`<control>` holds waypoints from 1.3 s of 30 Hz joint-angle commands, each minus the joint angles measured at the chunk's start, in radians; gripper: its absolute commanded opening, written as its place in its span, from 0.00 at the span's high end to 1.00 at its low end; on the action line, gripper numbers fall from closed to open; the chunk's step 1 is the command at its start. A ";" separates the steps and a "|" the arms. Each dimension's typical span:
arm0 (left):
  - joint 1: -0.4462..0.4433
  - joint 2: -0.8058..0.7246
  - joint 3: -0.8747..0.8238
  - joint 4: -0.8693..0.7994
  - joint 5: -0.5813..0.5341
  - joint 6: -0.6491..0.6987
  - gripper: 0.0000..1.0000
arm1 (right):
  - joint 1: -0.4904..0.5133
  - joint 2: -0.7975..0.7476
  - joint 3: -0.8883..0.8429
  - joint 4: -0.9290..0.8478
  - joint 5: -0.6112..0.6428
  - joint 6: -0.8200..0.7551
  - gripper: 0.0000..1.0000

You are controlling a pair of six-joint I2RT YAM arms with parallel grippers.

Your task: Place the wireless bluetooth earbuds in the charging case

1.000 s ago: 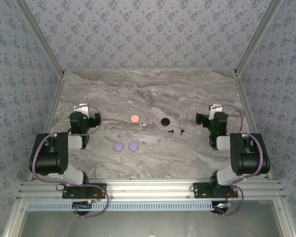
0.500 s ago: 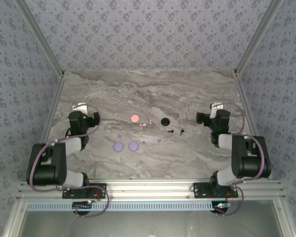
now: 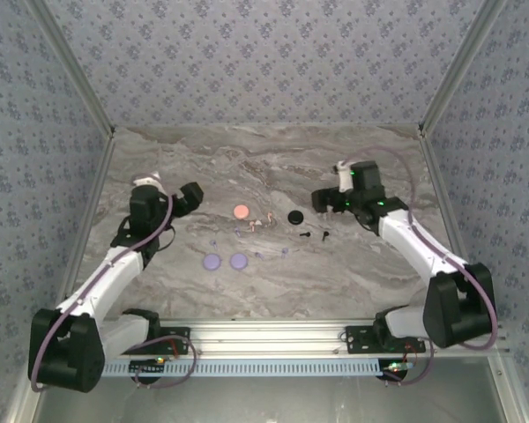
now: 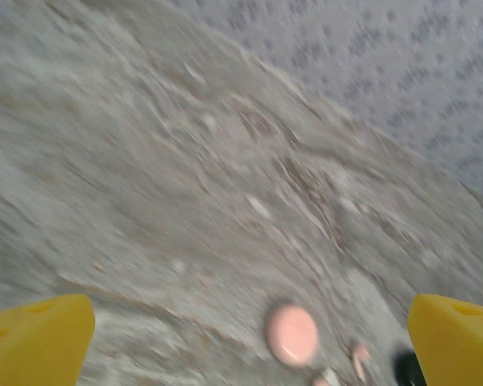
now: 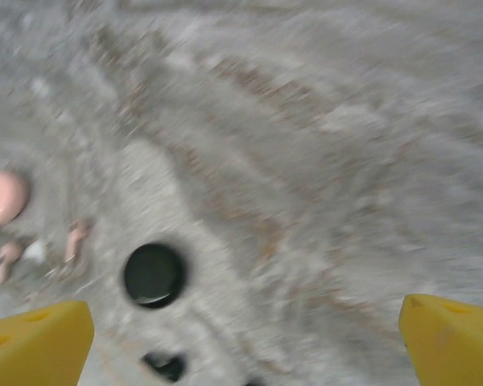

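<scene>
Nearest to the arm bases, at about 7 o'clock from the middle of the grey marble-patterned tabletop [image 3: 353, 282], lie two flat round lavender discs [image 3: 239, 261], side by side and smooth like coins. Just beyond them the wireless bluetooth earbuds are scattered loose on the table, none yet in a case. The tiny stubby lavender pieces [image 3: 285, 251] are at 1 o'clock from the discs, the glossy black pieces [image 3: 306, 235] more to the right, and the pale pink pieces [image 3: 256, 224] a little farther. Behind these rest a flat round pink disc [image 3: 241, 212] and a flat round black disc [image 3: 294, 217]; the black pieces lie at 5 o'clock from the black one. From the matching colours I judge the discs to be the charging cases, each laid near its own buds. Farthest, the left gripper [image 3: 192, 196] at 9 o'clock and the right gripper [image 3: 323, 199] at 3 o'clock flank the group. Both are empty, with yellow fingers [image 4: 36, 338] spread wide, I think ready for such small, slippery parts. The wrist views are blurred, so I cannot tell finer detail.
</scene>
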 commanded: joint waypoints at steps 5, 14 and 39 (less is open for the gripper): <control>-0.102 0.108 0.120 -0.040 0.022 -0.056 0.01 | 0.148 0.212 0.152 -0.235 0.082 0.025 0.00; -0.130 0.147 0.116 -0.014 0.007 -0.072 0.01 | 0.204 0.452 0.331 -0.275 0.147 -0.015 0.15; -0.131 0.152 0.135 -0.048 -0.002 -0.058 0.01 | 0.252 0.662 0.440 -0.300 0.198 -0.040 0.38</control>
